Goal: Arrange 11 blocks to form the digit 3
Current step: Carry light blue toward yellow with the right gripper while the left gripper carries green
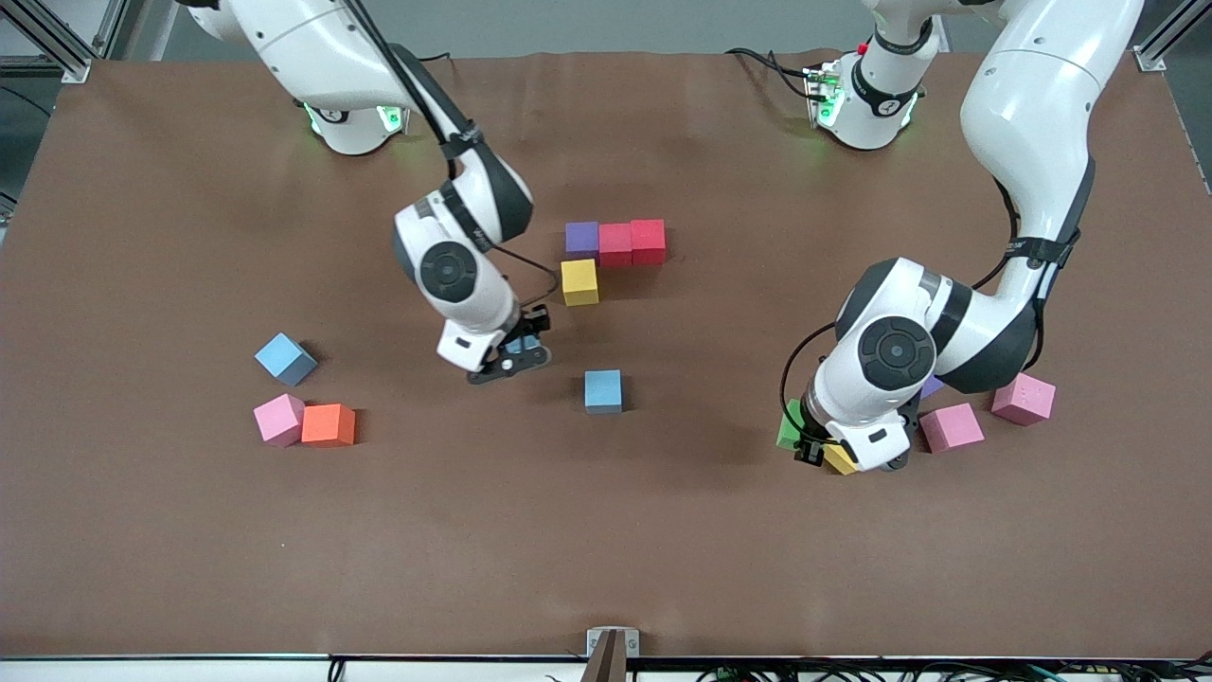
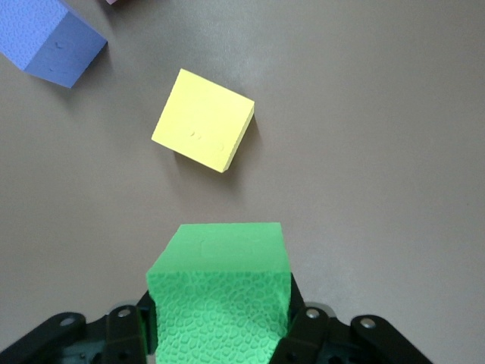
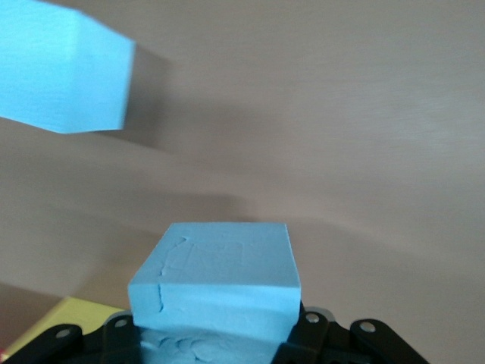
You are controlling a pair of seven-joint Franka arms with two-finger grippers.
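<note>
The start of the digit 3 lies mid-table: a purple block (image 1: 581, 238), two red blocks (image 1: 614, 243) (image 1: 648, 240) in a row, and a yellow block (image 1: 579, 281) touching the purple one on the side nearer the camera. My right gripper (image 1: 519, 352) (image 3: 216, 327) is shut on a light blue block (image 3: 216, 277), low over the table between that yellow block and a loose light blue block (image 1: 603, 390) (image 3: 64, 68). My left gripper (image 1: 807, 443) (image 2: 222, 327) is shut on a green block (image 1: 789, 426) (image 2: 220, 292), beside a loose yellow block (image 1: 839, 459) (image 2: 203, 120).
A purple block (image 1: 932, 385) (image 2: 53, 42) shows partly under the left arm, with two pink blocks (image 1: 952, 426) (image 1: 1023, 398) beside it. Toward the right arm's end lie a light blue block (image 1: 284, 358), a pink block (image 1: 279, 420) and an orange block (image 1: 328, 424).
</note>
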